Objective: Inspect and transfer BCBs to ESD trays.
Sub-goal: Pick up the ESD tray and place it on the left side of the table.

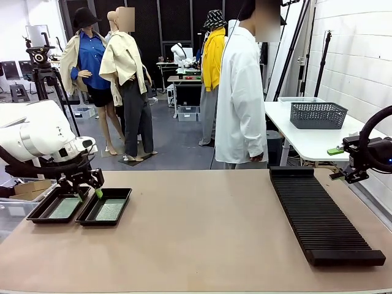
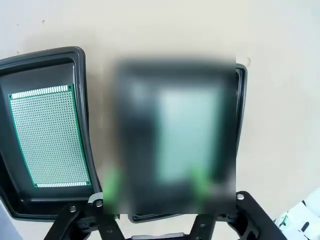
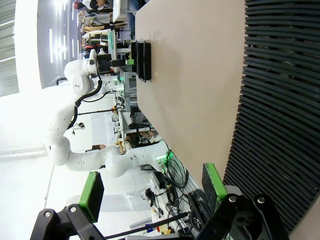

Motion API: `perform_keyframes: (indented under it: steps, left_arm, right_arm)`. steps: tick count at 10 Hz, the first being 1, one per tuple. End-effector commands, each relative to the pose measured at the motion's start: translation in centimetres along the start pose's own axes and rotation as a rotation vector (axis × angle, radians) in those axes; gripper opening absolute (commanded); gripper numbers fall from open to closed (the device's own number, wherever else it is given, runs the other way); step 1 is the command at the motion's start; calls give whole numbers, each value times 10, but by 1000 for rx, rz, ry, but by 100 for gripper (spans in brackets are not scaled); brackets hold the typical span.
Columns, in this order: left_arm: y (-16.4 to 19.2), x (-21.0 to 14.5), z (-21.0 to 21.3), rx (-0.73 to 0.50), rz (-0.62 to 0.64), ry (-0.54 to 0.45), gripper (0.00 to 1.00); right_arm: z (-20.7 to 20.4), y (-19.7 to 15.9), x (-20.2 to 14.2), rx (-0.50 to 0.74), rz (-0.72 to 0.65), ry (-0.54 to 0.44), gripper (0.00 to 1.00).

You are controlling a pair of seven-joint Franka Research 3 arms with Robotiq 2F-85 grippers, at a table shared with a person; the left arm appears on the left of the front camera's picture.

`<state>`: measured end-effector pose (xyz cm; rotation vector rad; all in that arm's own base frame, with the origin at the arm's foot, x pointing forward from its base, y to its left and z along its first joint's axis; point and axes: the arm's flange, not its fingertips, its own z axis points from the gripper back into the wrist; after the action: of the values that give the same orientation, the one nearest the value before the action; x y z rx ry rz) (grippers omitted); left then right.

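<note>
Both pincers (image 1: 89, 195) (image 3: 152, 192) agape, empty

You've got two glossy white, rounded arms, the left arm (image 1: 40, 138) ending in a black linkage gripper (image 1: 89, 193) with bright green pads. Your right gripper (image 3: 152, 192) is the same black with green pads (image 3: 91, 196) and silver screws at the joints. The person (image 1: 241, 92) wears a long white shirt.

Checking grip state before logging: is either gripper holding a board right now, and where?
No. Left gripper is open over the trays; right gripper is open by the rack.
</note>
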<state>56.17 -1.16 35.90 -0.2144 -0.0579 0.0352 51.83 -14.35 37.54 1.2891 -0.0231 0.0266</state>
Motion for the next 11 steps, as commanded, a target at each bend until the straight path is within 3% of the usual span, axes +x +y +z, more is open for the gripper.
perform_keyframes:
  steps: [1,11]
  left_arm:
    - [4,-2,9,-34,3,11,100]
    - [0,-2,5,-8,6,11,100]
  right_arm:
    - [-2,3,0,-3,-11,-9,100]
    - [-2,3,0,-3,-11,-9,100]
